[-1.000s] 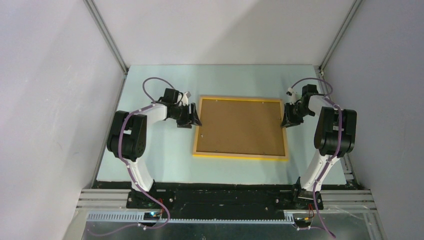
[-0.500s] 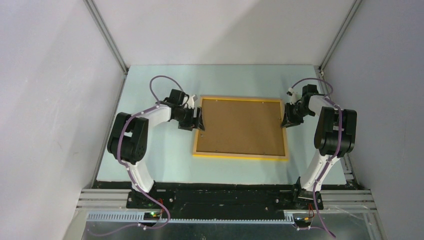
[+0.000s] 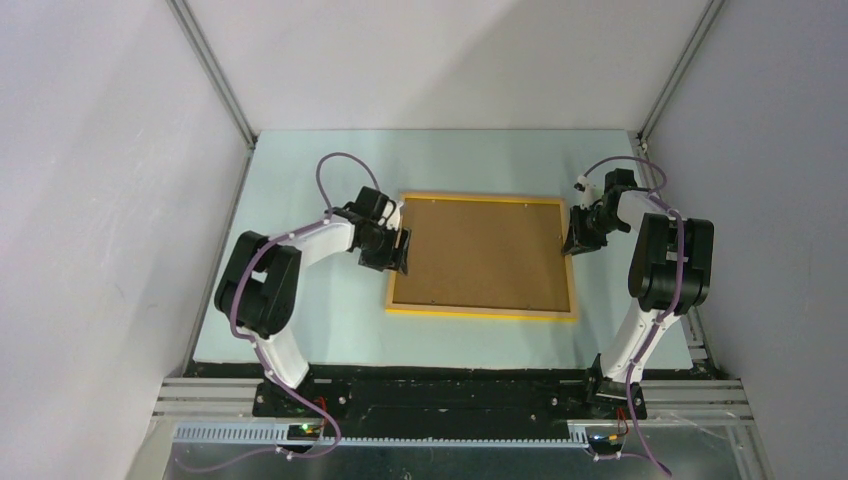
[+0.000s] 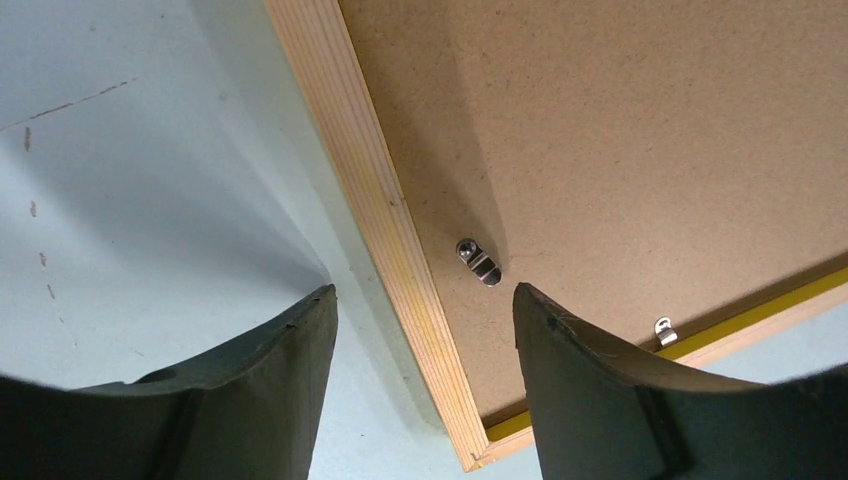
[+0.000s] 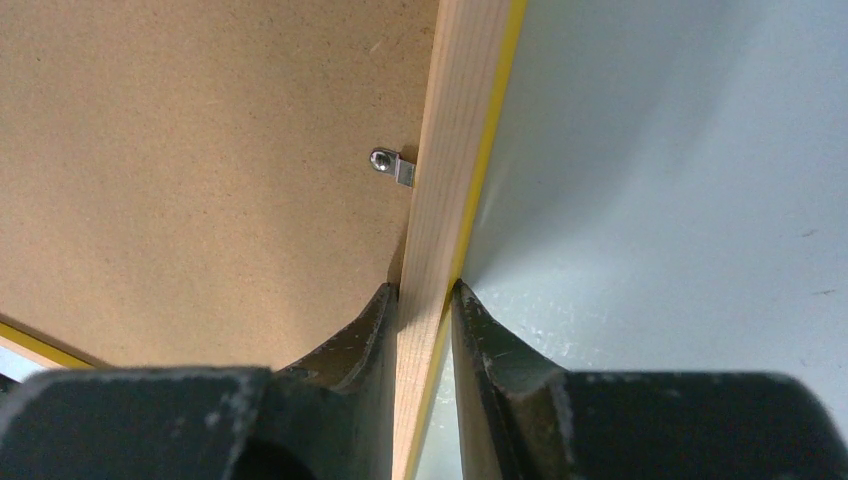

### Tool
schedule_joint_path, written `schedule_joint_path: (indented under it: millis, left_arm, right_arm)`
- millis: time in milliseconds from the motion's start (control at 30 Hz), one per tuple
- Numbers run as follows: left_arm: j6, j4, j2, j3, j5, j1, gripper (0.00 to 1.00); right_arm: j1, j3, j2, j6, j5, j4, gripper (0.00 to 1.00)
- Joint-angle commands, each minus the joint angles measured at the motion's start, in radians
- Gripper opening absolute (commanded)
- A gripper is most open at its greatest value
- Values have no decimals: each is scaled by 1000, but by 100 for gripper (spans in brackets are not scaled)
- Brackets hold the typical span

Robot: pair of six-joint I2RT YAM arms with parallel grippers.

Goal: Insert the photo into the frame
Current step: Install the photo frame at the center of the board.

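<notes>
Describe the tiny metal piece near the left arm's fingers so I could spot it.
Find the yellow-edged frame lying face down, brown backing board up. Just inside its left wooden rail, beneath the open left gripper, sits a silver turn clip; unlike the right rail's clip, it stops short of the wood.

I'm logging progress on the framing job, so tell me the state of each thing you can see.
frame: face down, flat on the table.
backing board: seated in the frame.
left fingers: open, astride the frame's left edge, not gripping.
right fingers: shut on the frame's right edge.
</notes>
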Motion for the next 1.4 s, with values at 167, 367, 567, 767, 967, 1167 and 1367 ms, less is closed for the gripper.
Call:
schedule_joint_path:
  millis: [167,367,567,767,967,1167,1367]
  left_arm:
    - [4,-27,24,28,-80,-33,67]
    - [-6,-25,44,49,-62,-33,68]
    - [-27,-21,65,75,-42,-34,71]
    - [-41,-6,74,63,-91,-36,70]
    - [-46,18,69,44,-131,-45,66]
    - [-36,20,69,36,-147,-55,63]
    - [-24,22,61,26,-153,-69,61]
  right_arm:
    - [6,-6,-15,-7,1,44,0]
    - [6,-7,-13,-7,1,41,0]
    - [6,-6,-12,-7,1,37,0]
    - [4,-6,-12,-7,0,36,0]
    - [4,-6,-8,-8,-4,38,0]
    - [3,-6,-11,-8,-5,42,0]
    - [2,-6,-14,-8,-5,41,0]
